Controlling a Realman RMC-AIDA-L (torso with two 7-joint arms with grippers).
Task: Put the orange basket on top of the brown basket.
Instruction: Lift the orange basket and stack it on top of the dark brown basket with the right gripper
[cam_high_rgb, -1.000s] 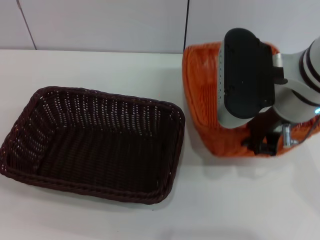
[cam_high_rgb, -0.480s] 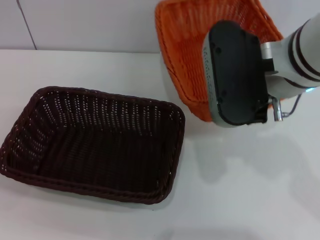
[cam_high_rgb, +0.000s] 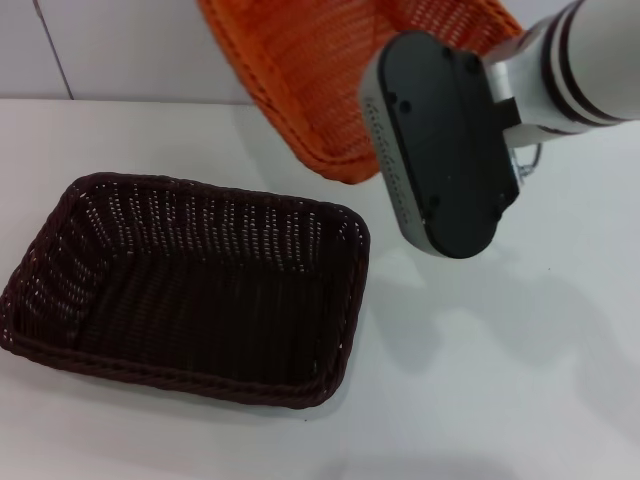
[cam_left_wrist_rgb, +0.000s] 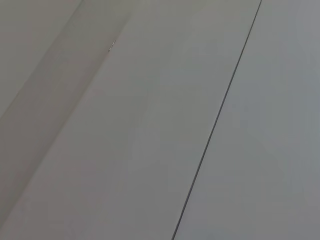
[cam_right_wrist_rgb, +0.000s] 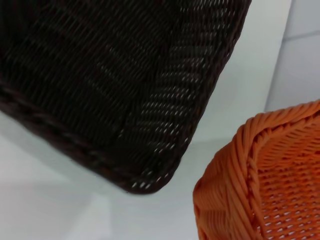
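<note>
Resting on a white table (cam_high_rgb: 520, 380), the brown basket (cam_high_rgb: 200, 290); right gripper's grip on the orange basket (cam_high_rgb: 310, 70) hidden.

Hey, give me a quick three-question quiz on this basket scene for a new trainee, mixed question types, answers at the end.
1. True or false: the orange basket rests inside the brown basket.
2. Which arm carries the orange basket: A left, B right?
3. Fill in: the brown basket sits on the white ____.

Key: 1 false, it is lifted, tilted and apart. 2 B, the right arm. 3 table.
</note>
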